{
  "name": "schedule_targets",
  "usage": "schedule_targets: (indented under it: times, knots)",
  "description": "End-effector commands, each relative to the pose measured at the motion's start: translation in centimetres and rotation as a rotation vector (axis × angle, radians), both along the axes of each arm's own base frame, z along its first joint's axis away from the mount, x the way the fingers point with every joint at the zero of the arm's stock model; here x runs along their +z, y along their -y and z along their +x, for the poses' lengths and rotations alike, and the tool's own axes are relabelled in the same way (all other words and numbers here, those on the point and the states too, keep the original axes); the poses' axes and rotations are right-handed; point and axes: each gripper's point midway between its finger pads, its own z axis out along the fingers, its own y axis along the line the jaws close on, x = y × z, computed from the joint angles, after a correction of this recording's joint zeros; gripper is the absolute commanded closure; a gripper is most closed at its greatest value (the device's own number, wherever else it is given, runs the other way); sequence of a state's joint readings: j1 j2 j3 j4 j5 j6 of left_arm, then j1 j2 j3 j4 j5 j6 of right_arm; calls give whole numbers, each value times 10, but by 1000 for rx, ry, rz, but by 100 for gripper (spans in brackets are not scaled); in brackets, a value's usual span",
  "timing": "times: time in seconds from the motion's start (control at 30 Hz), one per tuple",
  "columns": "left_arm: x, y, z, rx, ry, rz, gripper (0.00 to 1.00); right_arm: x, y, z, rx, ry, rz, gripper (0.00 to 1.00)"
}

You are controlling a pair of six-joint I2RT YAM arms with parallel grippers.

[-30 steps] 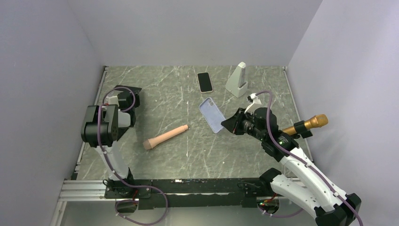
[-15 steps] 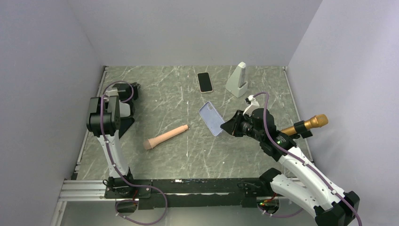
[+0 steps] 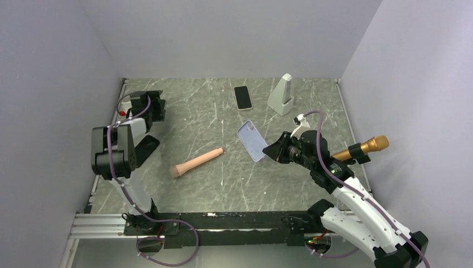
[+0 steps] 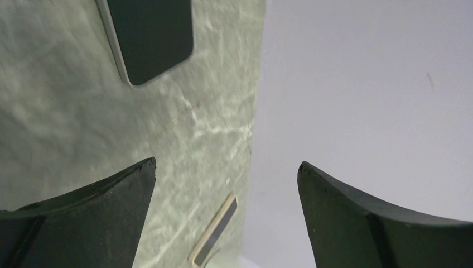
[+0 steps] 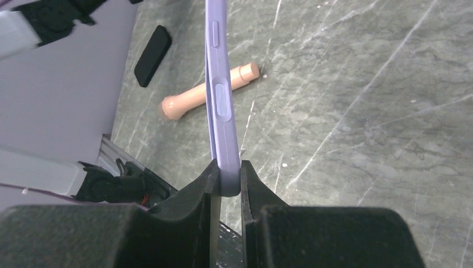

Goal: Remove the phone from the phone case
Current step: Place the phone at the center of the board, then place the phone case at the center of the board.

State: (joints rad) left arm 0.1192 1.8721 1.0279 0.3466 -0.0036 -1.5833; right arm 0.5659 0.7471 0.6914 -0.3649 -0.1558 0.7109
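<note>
At far left your left end effector (image 4: 226,167) hangs with fingers spread, the black phone (image 3: 146,149) flat on the worktop (image 3: 212,184) near it; at right your right end effector (image 5: 226,180) clamps the empty lilac phone case (image 3: 251,139). Extraction looks done; next, set the case down gently.

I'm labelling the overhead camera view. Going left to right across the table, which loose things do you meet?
Black phone → peach rod → white-rimmed phone → purple phone case → white stand → gold microphone.
</note>
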Motion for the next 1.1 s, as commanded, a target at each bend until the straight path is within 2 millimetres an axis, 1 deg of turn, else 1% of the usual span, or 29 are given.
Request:
schedule_targets:
  times: [0.0, 0.03, 0.13, 0.17, 0.23, 0.27, 0.3, 0.33, 0.37, 0.43, 0.5, 0.57, 0.6, 0.67, 0.7, 0.77, 0.83, 0.9, 0.97, 1.07]
  knots:
    - [44, 16, -33, -139, -62, 33, 0, 0, 12, 6, -82, -33, -32, 100]
    - [55, 20, -43, -178, -62, 70, 1, -5, 15, 8, -104, -53, -55, 100]
    - [75, 36, -82, -301, -66, 224, 0, -16, 25, 17, -161, -89, -109, 100]
    - [77, 43, -97, -345, -57, 270, 1, -21, 28, 22, -181, -106, -122, 100]
    - [75, 59, -129, -441, -37, 327, 1, -28, 33, 32, -209, -129, -135, 100]
    - [69, 67, -150, -491, -28, 345, 1, -33, 39, 39, -235, -150, -142, 100]
    - [58, 75, -164, -546, -30, 348, 0, -38, 44, 45, -252, -166, -148, 100]
    - [53, 81, -180, -594, -17, 360, 1, -42, 48, 51, -266, -181, -154, 100]
    - [55, 87, -195, -638, 14, 383, 1, -48, 56, 58, -290, -201, -162, 100]
    - [56, 88, -220, -688, 34, 463, 1, -54, 64, 71, -305, -222, -153, 100]
    - [63, 91, -240, -708, 85, 517, 1, -59, 75, 84, -335, -228, -166, 100]
    - [75, 90, -256, -715, 130, 594, 1, -64, 87, 93, -365, -237, -198, 100]
    - [85, 85, -259, -708, 148, 655, 1, -67, 90, 97, -364, -241, -201, 100]
    - [93, 76, -269, -713, 127, 761, 1, -73, 96, 102, -355, -251, -194, 100]
    - [97, 70, -272, -712, 115, 815, 1, -78, 101, 104, -361, -264, -198, 100]
    - [102, 66, -275, -738, 94, 875, 1, -85, 110, 107, -388, -279, -218, 100]
    - [105, 67, -276, -772, 83, 888, 1, -89, 117, 108, -417, -274, -221, 100]
    - [107, 72, -275, -796, 96, 873, 1, -93, 119, 110, -424, -274, -212, 100]
    - [105, 78, -272, -810, 121, 851, 1, -98, 119, 109, -430, -287, -211, 100]
    - [100, 81, -269, -811, 133, 827, 1, -105, 122, 105, -444, -296, -221, 100]
